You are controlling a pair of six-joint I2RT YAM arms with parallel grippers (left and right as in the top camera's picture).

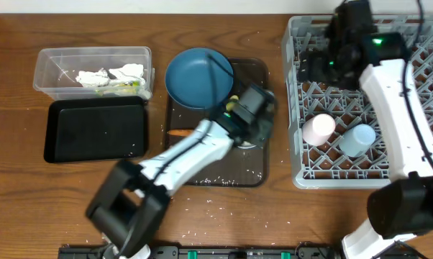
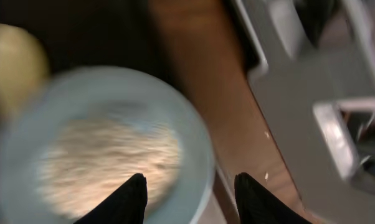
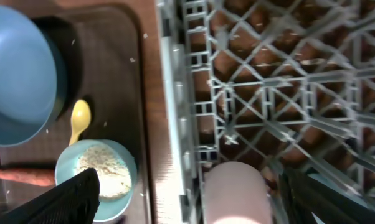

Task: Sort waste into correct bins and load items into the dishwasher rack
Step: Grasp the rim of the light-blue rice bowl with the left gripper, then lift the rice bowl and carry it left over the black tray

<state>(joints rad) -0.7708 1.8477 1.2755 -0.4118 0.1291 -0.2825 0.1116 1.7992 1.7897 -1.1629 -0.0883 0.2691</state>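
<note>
Brown wood-grain table (image 1: 15, 194). Far L: clear tub (image 1: 58, 54), w/ black tray (image 1: 94, 129) just on its near side, edges almost touching. Centre: dark brown serving tray (image 1: 258, 72), near both bins but apart from them. R side: big grey rack (image 1: 294, 108), just beside the serving tray w/ a strip of bare wood btwn. Loose white rice grains (image 1: 213, 208) scattered in the robot's side of the serving tray, a few more nr the front edge.
</note>
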